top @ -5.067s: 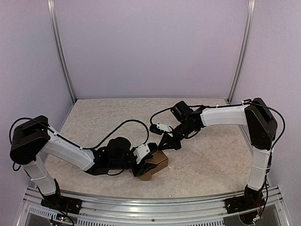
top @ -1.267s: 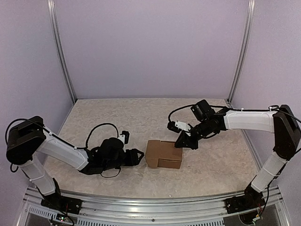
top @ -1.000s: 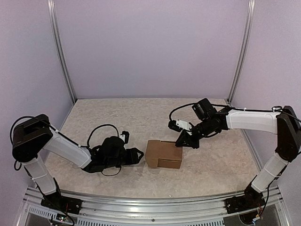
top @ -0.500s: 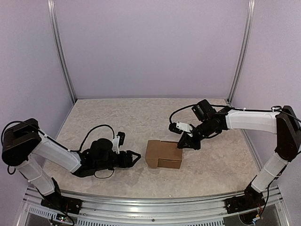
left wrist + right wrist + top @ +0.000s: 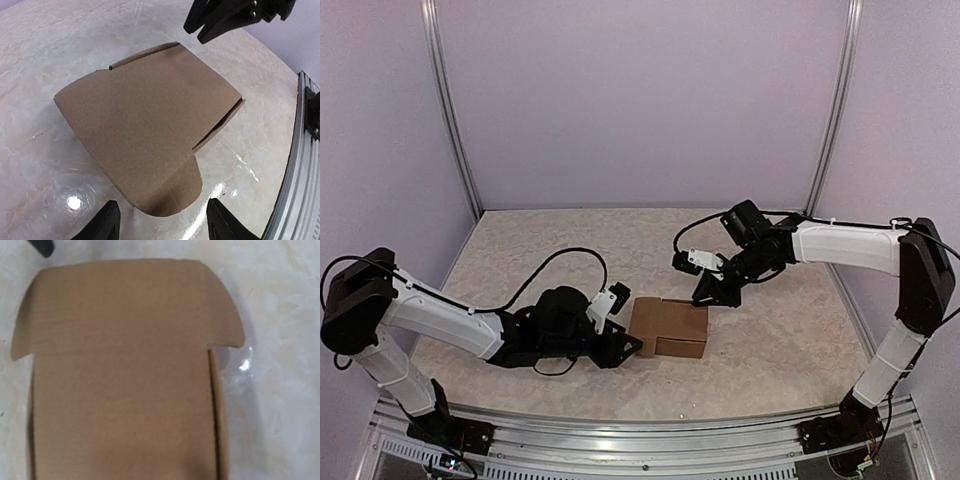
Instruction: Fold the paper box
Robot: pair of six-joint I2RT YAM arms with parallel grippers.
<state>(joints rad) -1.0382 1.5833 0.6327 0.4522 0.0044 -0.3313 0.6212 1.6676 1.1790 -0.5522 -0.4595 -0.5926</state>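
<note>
Closer than a moment ago, my left gripper [image 5: 628, 346] now sits at the left edge of the paper box [image 5: 668, 326], jaws spread wide. The right gripper [image 5: 710, 292] hangs over the box's far right corner, and its jaws are slightly open. The box's flaps are down and its inside is hidden.

My right wrist feed is soft, and the paper box [image 5: 120, 375] runs off its bottom edge. Overhead, the right gripper [image 5: 708, 294] behind the box is small, its jaws slightly open.
</note>
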